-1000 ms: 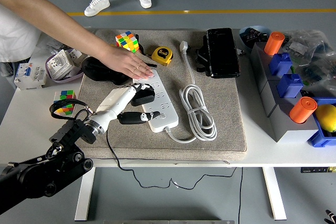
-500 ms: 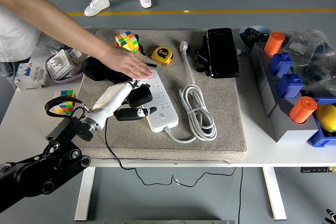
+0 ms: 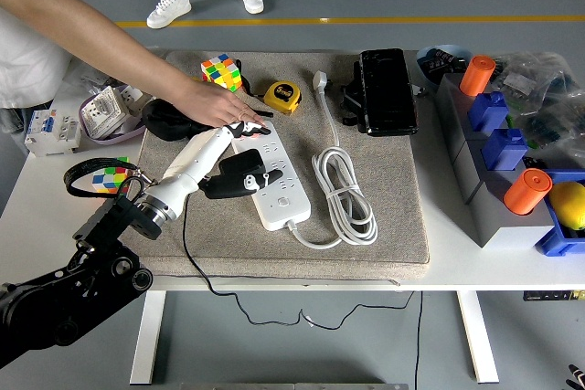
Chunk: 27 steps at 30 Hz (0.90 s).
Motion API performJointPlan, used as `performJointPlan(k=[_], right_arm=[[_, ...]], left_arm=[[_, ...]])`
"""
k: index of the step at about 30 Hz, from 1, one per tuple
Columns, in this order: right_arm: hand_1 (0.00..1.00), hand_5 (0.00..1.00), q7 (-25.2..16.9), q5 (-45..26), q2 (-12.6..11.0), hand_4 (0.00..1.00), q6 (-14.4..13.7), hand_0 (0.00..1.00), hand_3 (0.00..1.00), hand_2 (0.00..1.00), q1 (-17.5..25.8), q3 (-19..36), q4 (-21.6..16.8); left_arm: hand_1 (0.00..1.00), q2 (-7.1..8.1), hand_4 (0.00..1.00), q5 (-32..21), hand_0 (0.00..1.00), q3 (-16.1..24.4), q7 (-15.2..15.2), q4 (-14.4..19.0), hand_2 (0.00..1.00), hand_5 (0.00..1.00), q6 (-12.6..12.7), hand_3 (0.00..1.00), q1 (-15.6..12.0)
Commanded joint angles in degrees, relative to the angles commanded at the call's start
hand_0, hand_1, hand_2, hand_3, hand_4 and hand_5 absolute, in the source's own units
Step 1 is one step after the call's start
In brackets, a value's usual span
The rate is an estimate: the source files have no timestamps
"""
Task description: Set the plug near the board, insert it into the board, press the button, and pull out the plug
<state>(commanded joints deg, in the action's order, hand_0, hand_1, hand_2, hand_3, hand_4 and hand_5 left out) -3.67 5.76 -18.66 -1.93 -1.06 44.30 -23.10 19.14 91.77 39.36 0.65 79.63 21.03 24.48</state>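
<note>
A white power strip (image 3: 281, 182) lies on the grey mat (image 3: 393, 216), running from the far left toward the near right. My left hand (image 3: 239, 178), white with black fingers, reaches in from the lower left. Its fingers are open around a black plug (image 3: 241, 167) at the strip's left edge, over the sockets. The plug's thin black cable (image 3: 186, 246) runs back over the table's near edge. A person's hand (image 3: 224, 105) rests flat on the strip's far end. My right arm is out of view.
The strip's white cable (image 3: 345, 195) lies coiled to its right. At the back of the mat are a Rubik's cube (image 3: 222, 71), a yellow tape measure (image 3: 282, 96) and a black box (image 3: 384, 90). Grey and blue blocks (image 3: 498, 148) with orange cylinders fill the right side.
My left hand has risen over the strip's left edge. The person's hand has stayed on the strip.
</note>
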Motion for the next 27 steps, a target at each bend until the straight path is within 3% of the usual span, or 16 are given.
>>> performJointPlan(k=[5,6,11,12,13,18,27], right_arm=[[0.666,0.495,0.0,0.1,0.0,0.825,0.0,0.610,0.544,0.667,-0.1,-0.1,-0.1],[0.666,0.494,0.1,0.1,0.0,0.825,0.0,0.611,0.545,0.667,-0.1,-0.1,-0.1],[0.666,0.494,0.1,0.1,-0.1,0.825,0.0,0.611,0.545,0.667,-0.1,-0.3,-0.1],[0.666,0.494,0.1,0.0,-0.1,0.824,0.0,0.609,0.545,0.667,-0.1,-0.3,-0.1],[0.666,0.494,0.1,0.0,-0.1,0.824,0.0,0.609,0.545,0.667,0.0,-0.4,-0.1],[0.666,0.493,0.2,-0.1,-0.2,0.823,0.1,0.610,0.544,0.667,-0.1,-0.4,0.0],[0.666,0.493,0.2,-0.1,-0.4,0.823,0.1,0.610,0.542,0.667,-0.2,-0.6,-0.1]], left_arm=[[0.342,0.17,0.875,-1.0,0.226,0.9,-8.8,6.7,0.467,0.363,-8.0,0.648,0.7],[0.148,0.06,0.824,-1.8,0.107,1.0,-11.0,7.7,0.247,0.217,-10.4,0.688,1.2],[0.148,-0.69,0.824,-4.3,0.107,0.7,-17.5,8.0,0.247,0.217,-18.6,0.688,2.9],[0.083,-0.89,0.770,-4.9,0.066,0.5,-18.7,7.6,0.155,0.002,-20.0,0.850,3.3],[0.083,-1.06,0.770,-5.3,0.066,0.2,-19.6,7.3,0.155,0.002,-21.2,0.850,3.6],[0.091,-1.41,0.790,-6.5,0.058,-1.3,-23.5,6.2,0.158,0.002,-25.0,0.870,4.8],[0.093,-1.33,0.799,-6.6,0.055,-2.6,-25.8,4.7,0.161,0.002,-26.9,0.871,5.4]])
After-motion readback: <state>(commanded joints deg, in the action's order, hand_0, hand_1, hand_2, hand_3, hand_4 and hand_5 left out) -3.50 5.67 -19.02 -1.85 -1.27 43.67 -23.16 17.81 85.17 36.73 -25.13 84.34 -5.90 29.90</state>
